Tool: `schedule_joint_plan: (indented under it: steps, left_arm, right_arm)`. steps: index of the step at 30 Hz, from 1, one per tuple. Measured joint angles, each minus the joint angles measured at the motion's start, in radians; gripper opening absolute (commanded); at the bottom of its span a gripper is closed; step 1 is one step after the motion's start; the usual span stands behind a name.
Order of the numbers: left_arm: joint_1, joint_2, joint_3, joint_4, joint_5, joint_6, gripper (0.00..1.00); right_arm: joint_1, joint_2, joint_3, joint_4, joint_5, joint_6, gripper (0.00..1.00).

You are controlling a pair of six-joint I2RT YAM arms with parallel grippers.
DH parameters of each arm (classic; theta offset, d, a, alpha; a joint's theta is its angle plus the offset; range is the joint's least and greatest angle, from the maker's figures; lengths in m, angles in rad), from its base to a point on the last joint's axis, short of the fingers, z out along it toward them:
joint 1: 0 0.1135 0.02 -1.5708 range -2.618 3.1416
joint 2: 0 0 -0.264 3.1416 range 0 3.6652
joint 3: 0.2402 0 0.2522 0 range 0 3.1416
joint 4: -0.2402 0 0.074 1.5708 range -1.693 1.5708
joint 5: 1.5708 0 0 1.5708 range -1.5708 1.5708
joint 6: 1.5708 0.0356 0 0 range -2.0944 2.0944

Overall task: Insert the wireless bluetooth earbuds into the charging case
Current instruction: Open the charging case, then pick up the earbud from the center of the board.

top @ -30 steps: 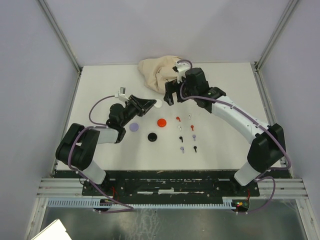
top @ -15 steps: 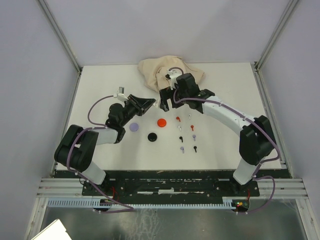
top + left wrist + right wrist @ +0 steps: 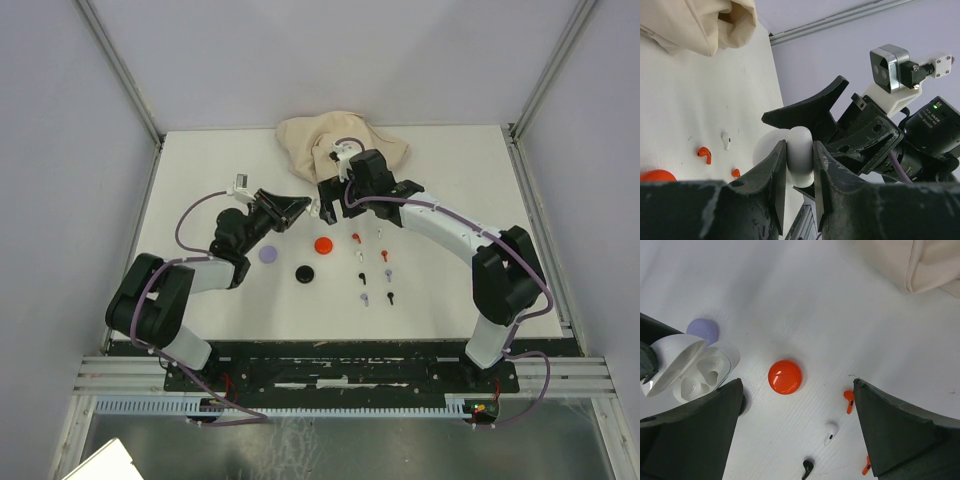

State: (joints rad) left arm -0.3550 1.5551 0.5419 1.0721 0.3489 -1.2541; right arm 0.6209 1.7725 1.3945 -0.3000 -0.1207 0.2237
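White table [image 3: 450, 290] carries our earbuds [image 3: 362, 276], scattered just right of a red disc [image 3: 322, 244]. We clamp the open case [image 3: 690, 372] in our left gripper [image 3: 800, 155]; our right gripper [image 3: 799, 432] hovers nearby, jaws wide.

A white table top [image 3: 450, 290] lies under both grippers, matte and evenly lit, with only soft shadows on it. Past the right gripper [image 3: 335, 200], the table's far edge meets a pale lavender-grey back wall [image 3: 330, 60]. A left wall [image 3: 60, 200] of the same colour stands outward of the left gripper [image 3: 308, 208], and a right wall [image 3: 600, 200] outward of the right one. Aluminium posts [image 3: 120, 70] rise slanting from the table's two far corners. Behind the grippers, on the near side, a black base plate [image 3: 340, 370] borders the table. Then come silver aluminium rails [image 3: 590, 375] and a grey brushed metal surface [image 3: 350, 450].
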Motion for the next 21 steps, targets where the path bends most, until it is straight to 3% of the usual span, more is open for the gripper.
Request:
schedule_joint_plan:
  steps: [5,17,21]
  left_arm:
    - [0.0,-0.008,-0.006,-0.001,-0.007,-0.014,0.03]
    - [0.039,-0.012,-0.007,0.008,-0.004,-0.034,0.03]
    - [0.039,-0.012,-0.018,0.018,0.002,-0.034,0.03]
  right_arm:
    - [0.0,0.0,-0.002,-0.002,0.031,0.001,0.96]
    - [0.0,-0.039,-0.103,-0.19,0.169,0.026,0.69]
    - [0.0,-0.039,-0.114,-0.243,0.191,0.024,0.64]
